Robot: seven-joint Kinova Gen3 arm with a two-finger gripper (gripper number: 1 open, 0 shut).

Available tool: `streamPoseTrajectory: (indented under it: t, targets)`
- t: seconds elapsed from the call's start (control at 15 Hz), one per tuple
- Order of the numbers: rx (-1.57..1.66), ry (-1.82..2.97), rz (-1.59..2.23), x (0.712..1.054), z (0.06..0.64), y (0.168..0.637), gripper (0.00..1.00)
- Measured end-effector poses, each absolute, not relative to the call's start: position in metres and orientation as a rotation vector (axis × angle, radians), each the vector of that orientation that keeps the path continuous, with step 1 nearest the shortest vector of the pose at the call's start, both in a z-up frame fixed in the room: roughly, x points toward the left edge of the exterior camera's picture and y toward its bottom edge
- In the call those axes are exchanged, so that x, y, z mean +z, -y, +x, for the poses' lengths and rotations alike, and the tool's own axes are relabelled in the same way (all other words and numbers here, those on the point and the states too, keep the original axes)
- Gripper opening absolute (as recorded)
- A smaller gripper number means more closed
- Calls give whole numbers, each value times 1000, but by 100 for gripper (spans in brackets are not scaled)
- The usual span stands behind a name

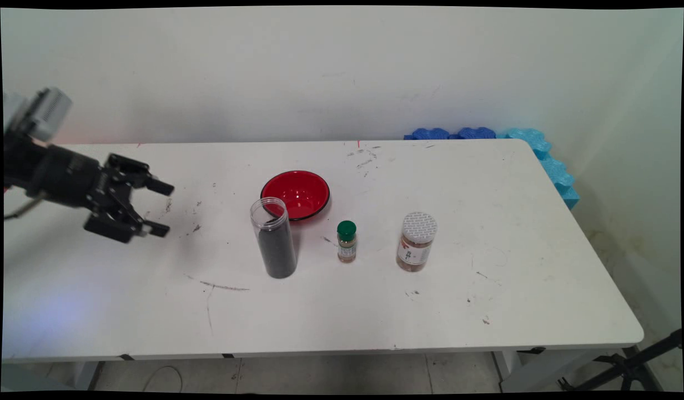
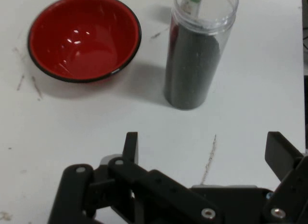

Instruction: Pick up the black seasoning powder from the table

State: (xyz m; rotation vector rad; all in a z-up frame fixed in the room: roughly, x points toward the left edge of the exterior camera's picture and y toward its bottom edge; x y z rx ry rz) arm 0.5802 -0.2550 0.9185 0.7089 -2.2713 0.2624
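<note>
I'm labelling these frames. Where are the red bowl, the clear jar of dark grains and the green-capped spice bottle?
red bowl (image 1: 297, 193): main view, on its inner floor.
clear jar of dark grains (image 2: 191, 65): hand view, on its dark-filled wall.
green-capped spice bottle (image 1: 346, 243): main view, on its body below the cap.

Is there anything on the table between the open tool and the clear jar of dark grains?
Nothing visible does. The tool hangs open at the table's left, facing the clear jar across bare white table. The red bowl sits behind the jar, off that line.
</note>
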Motion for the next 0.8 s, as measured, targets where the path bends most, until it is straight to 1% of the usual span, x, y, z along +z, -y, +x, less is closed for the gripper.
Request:
streamPoseTrajectory:
  t: [0.6, 0.8]
  targets:
    - [268, 2255, 695, 857, 545, 272, 100]
    - [271, 2239, 690, 845, 532, 281, 100]
